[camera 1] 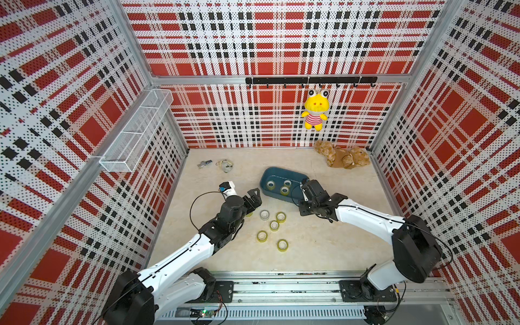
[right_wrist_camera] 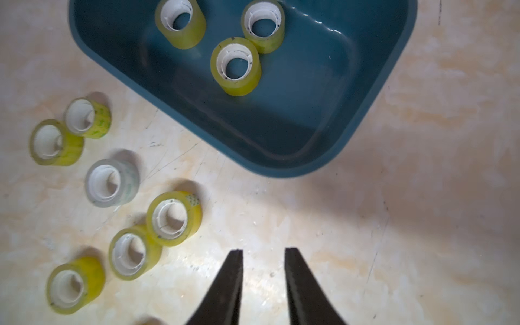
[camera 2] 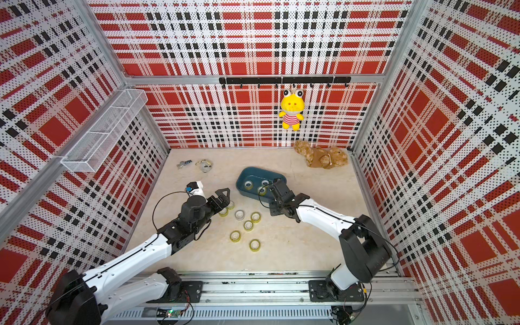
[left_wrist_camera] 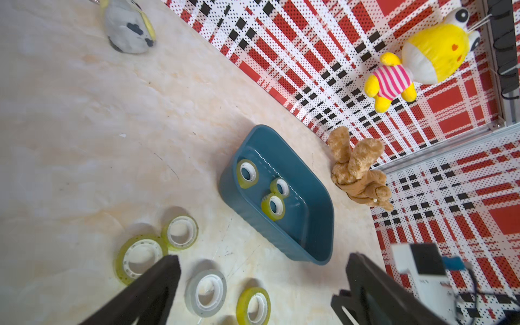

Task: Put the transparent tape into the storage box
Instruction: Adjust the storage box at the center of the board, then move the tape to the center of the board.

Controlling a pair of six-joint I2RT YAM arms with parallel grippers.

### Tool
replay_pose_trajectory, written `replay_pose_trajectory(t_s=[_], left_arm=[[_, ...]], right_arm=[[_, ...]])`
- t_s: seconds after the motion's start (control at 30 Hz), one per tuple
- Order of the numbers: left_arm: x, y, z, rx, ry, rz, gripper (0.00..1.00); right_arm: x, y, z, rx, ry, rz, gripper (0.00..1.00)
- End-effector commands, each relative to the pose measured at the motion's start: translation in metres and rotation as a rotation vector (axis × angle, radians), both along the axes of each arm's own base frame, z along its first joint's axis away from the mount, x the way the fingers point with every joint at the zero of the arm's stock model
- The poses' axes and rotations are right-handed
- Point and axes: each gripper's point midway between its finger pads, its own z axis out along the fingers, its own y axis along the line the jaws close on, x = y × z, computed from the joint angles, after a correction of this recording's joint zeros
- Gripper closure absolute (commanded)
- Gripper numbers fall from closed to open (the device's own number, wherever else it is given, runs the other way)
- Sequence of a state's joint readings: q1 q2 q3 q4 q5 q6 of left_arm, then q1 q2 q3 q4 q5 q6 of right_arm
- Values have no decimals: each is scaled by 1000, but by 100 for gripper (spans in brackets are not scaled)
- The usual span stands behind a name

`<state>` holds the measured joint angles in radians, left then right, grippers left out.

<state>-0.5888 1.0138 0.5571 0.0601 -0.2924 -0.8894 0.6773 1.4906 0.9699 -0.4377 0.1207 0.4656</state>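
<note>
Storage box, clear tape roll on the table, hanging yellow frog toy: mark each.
storage box (right_wrist_camera: 281,112): right wrist view, bare floor inside.
clear tape roll (right_wrist_camera: 129,181): right wrist view, its outer side wall.
yellow frog toy (camera 1: 316,105): in a top view, its face.

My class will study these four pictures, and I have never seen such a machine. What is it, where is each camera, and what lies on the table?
It is two white robot arms mounted at the near edge of the table. Two pictures look down from overhead, nearly alike; two come from cameras on the arms' wrists. The left gripper and the right gripper each have two black fingers, spread apart, holding nothing. Three tape rolls lie in the blue storage box; more rolls lie on the table beside it. A brown plush toy lies at the back.
</note>
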Motion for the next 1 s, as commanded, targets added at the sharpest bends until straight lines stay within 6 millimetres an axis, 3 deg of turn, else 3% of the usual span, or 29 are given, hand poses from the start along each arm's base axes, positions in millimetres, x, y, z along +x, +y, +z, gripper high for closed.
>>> replay_pose_trajectory(t_s=[0.0, 0.27, 0.6, 0.8, 0.97], left_arm=[[-3, 10, -3, 4, 2, 9, 1], [-7, 26, -13, 16, 27, 43, 1], [-9, 26, -12, 7, 27, 38, 1], [-7, 23, -11, 8, 29, 29, 1], [-7, 23, -9, 7, 24, 28, 1]], right_arm=[[-23, -1, 6, 19, 5, 16, 61], [-70, 36, -8, 42, 46, 206, 58], [-114, 69, -40, -1, 132, 393, 56], [-125, 84, -61, -80, 155, 437, 55], [-121, 85, -76, -174, 156, 421, 55]])
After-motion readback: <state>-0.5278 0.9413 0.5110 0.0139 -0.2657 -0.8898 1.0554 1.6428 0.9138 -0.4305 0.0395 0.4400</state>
